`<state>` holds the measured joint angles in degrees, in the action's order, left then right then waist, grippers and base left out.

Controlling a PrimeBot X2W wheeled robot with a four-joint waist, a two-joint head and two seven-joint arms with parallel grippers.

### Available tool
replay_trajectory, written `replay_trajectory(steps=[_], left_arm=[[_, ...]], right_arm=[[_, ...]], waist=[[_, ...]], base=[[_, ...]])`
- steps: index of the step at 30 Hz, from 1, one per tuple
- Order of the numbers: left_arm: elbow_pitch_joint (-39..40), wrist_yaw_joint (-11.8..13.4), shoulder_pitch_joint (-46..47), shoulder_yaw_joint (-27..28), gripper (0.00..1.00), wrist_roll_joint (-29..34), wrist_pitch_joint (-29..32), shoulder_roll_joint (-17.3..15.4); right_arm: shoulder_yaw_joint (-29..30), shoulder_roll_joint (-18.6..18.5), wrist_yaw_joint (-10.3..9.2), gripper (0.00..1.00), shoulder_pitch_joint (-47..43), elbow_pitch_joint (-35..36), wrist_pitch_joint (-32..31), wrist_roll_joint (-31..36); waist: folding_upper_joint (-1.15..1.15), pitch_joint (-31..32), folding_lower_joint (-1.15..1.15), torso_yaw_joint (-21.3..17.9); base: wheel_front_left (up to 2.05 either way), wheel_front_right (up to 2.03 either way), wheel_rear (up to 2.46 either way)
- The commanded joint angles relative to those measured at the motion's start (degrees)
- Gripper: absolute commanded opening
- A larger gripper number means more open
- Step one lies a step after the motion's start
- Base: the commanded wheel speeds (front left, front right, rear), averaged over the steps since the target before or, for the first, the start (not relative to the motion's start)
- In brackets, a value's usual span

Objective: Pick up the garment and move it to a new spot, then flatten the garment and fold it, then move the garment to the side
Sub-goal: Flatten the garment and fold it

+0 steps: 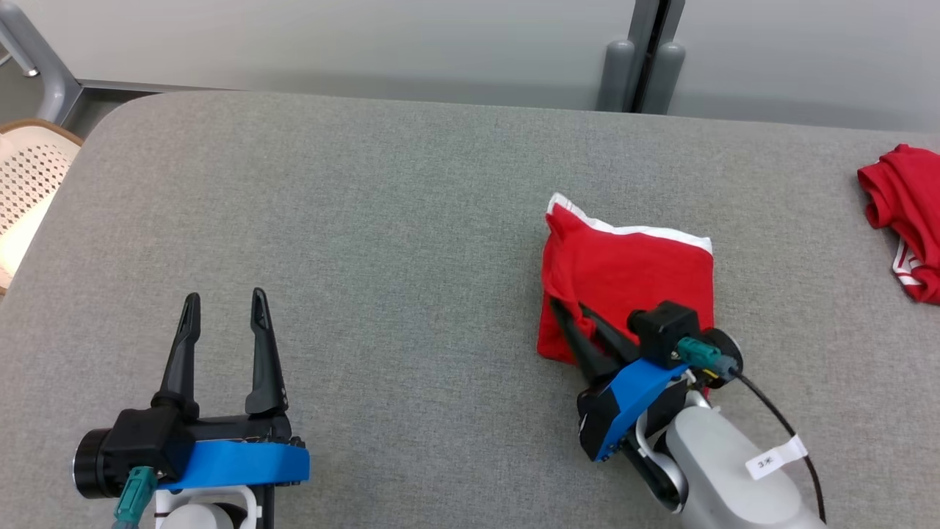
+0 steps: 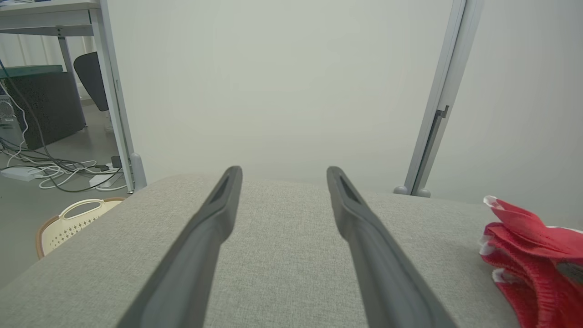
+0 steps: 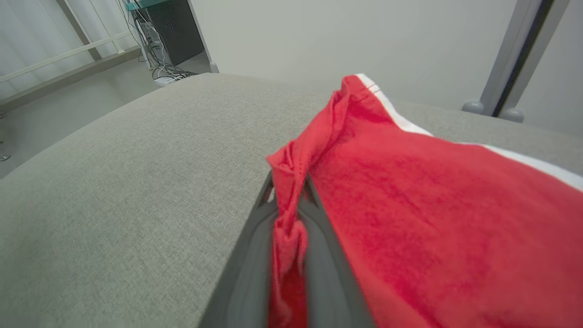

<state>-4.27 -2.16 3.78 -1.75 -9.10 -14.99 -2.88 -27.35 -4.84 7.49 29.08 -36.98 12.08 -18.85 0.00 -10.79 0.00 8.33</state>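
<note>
The garment (image 1: 624, 275) is red with a white trim, folded into a rough square on the grey table, right of centre. My right gripper (image 1: 569, 312) is shut on its near left edge. In the right wrist view a bunched fold of the garment (image 3: 410, 191) is pinched between the fingers (image 3: 250, 255). My left gripper (image 1: 224, 305) stands open over bare table at the lower left, far from the cloth. Between the spread left fingers (image 2: 214, 218) lies nothing but table, and the garment (image 2: 528, 246) shows at the right edge of that view.
A second red cloth (image 1: 907, 213) lies crumpled at the table's far right edge. A cream perforated basket (image 1: 26, 184) stands on the floor beyond the table's left edge. A pale wall and a grey post (image 1: 639, 55) stand behind the table (image 1: 367, 220).
</note>
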Motion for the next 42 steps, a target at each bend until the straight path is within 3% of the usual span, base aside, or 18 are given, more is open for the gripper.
replay_trajectory(steps=[1,9,22,32,42], left_arm=[[-0.2,0.2,0.4,-0.1,1.0,-0.2,-0.3,0.0],[-0.4,0.2,0.9,0.1,1.0,0.1,-0.3,0.0],[-0.5,-0.2,-0.1,1.5,1.0,1.8,-0.3,0.0],[-2.0,-0.4,-1.2,2.9,1.0,5.4,-0.2,-0.1],[-3.5,0.5,-3.0,3.7,1.0,7.7,-0.3,-0.9]], right_arm=[[-1.1,0.4,0.01,1.0,-0.1,-1.1,1.0,-0.4],[-1.9,0.5,0.01,1.0,-0.1,0.8,3.1,0.1],[14.8,-3.5,0.01,1.0,-12.6,22.6,3.1,5.7],[24.9,-1.2,0.01,1.0,-21.5,30.4,3.1,8.3],[27.7,0.8,0.01,1.0,-28.3,33.2,3.1,9.1]], waist=[[0.0,-0.2,0.0,-0.2],[0.0,0.1,0.0,-1.5],[0.0,2.0,0.0,-6.4],[0.0,3.4,0.0,-10.4],[0.0,5.3,0.0,-11.6]], base=[[0.0,0.0,0.0],[0.0,0.0,0.0],[0.0,0.0,0.0],[0.0,0.0,0.0],[0.0,0.0,0.0]])
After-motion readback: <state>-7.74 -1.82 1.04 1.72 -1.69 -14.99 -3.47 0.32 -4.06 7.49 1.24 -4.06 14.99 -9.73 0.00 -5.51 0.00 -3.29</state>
